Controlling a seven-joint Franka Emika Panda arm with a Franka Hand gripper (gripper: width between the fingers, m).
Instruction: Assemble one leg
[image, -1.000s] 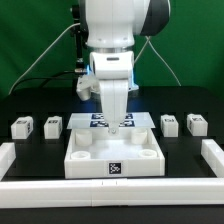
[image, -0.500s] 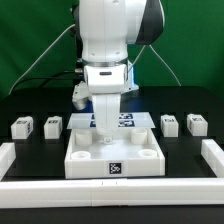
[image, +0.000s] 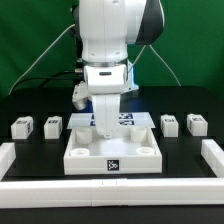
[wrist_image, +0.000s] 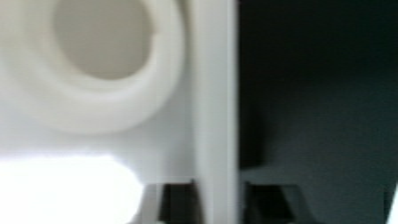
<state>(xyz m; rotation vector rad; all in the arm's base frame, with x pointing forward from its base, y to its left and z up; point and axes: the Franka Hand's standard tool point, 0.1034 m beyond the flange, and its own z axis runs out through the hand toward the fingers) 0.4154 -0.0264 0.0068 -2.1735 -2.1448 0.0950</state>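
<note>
Four legs, small white blocks with tags, stand on the black table: two at the exterior view's left (image: 21, 127) (image: 52, 124) and two at its right (image: 170, 123) (image: 196, 123). None is held. My gripper (image: 105, 133) is down at the back edge of the large white square piece with corner sockets (image: 113, 160). In the wrist view my gripper (wrist_image: 215, 200) has a dark finger (wrist_image: 173, 200) on each side of that piece's upright wall (wrist_image: 214, 100), closing on it. A round socket (wrist_image: 107, 50) lies beside the wall.
The marker board (image: 128, 117) lies just behind the square piece, partly hidden by my arm. A white rail frames the table at the exterior view's left (image: 8, 155), right (image: 213, 155) and front (image: 110, 192). A green backdrop and cables hang behind.
My arm has moved toward the exterior view's left and lower, from over the marker board to the square piece's back wall. In the last half second it has barely moved.
</note>
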